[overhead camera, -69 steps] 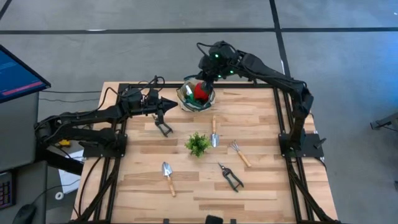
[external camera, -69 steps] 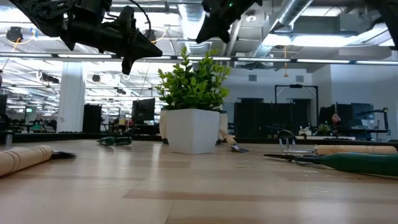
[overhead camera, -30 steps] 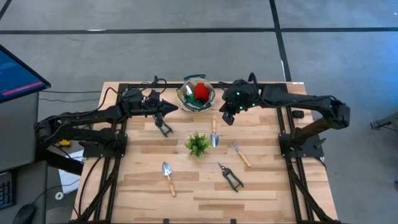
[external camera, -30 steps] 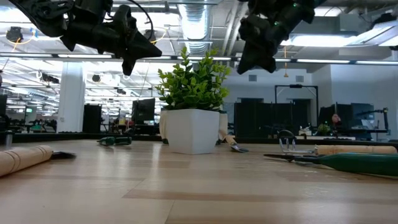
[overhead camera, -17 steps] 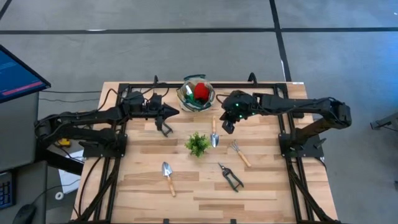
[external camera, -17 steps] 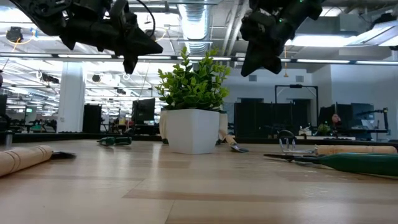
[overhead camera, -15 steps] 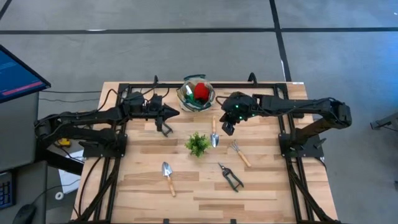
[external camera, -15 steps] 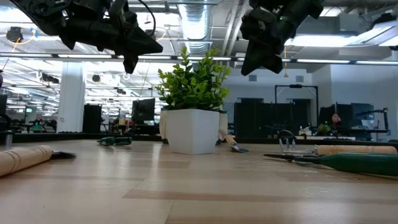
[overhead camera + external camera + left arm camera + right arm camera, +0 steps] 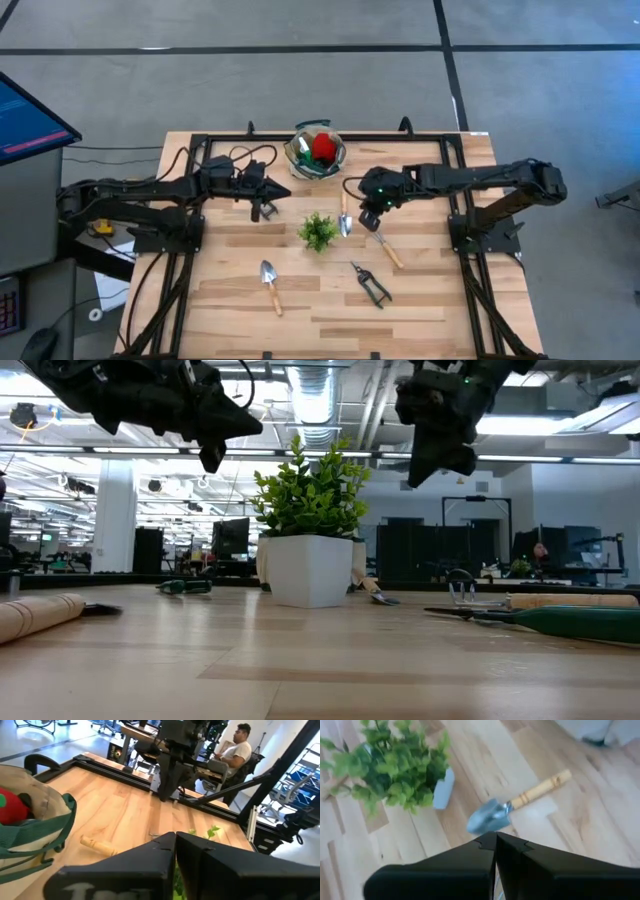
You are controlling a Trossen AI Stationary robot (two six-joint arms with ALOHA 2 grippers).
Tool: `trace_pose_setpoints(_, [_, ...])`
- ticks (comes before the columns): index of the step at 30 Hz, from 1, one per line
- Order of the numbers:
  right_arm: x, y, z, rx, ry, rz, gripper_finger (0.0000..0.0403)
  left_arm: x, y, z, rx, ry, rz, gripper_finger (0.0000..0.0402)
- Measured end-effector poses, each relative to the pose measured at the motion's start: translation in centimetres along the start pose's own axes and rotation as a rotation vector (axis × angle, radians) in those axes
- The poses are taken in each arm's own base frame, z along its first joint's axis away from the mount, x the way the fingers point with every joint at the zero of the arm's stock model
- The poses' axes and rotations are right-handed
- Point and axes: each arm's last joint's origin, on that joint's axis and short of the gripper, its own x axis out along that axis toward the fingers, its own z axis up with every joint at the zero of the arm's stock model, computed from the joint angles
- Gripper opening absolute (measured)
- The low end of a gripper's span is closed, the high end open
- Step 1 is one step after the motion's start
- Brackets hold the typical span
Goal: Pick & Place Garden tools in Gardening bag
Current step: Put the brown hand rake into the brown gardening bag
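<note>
The round gardening bag [image 9: 316,153] stands at the far middle of the table with red gloves [image 9: 322,147] inside; it also shows in the left wrist view [image 9: 35,820]. A wooden-handled trowel [image 9: 344,212] lies between the bag and the potted plant [image 9: 318,231]. A rake [image 9: 385,245], pruning shears [image 9: 371,284] and a second trowel [image 9: 270,285] lie nearer. My right gripper [image 9: 367,222] is shut and empty, hovering just right of the first trowel [image 9: 510,810]. My left gripper [image 9: 286,190] is shut and empty, hovering left of the bag above a dark-handled tool [image 9: 263,208].
The plant [image 9: 395,770] stands at the table's middle, close to my right gripper. A black frame [image 9: 300,138] runs round the table's edges. A person [image 9: 240,750] sits beyond the table's right side. Bare wood lies along the near edge.
My right gripper has moved from beside the bag toward the table's near edge and now hangs between the first trowel and the rake, still shut. My left gripper has shifted slightly toward the near edge. No tool has moved.
</note>
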Motion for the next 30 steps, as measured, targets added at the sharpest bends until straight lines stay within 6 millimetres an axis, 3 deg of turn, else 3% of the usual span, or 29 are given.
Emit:
trace_pose_setpoints(15, [-0.5,2.7,-1.9,-0.005,0.062,0.038,0.0000,0.5,-2.6,-0.8,0.022,0.018,-0.044,0.0002])
trace_pose_setpoints(24, [-2.7,4.4,-5.0,0.121,0.190,0.017,0.0000,0.6,-3.3,-1.0,0.029,0.024,-0.079,0.0002])
trace_pose_setpoints(30, [-2.9,5.6,-6.9,0.145,0.275,-0.021,0.0000,0.6,-3.3,-1.0,0.030,0.017,-0.081,0.0002])
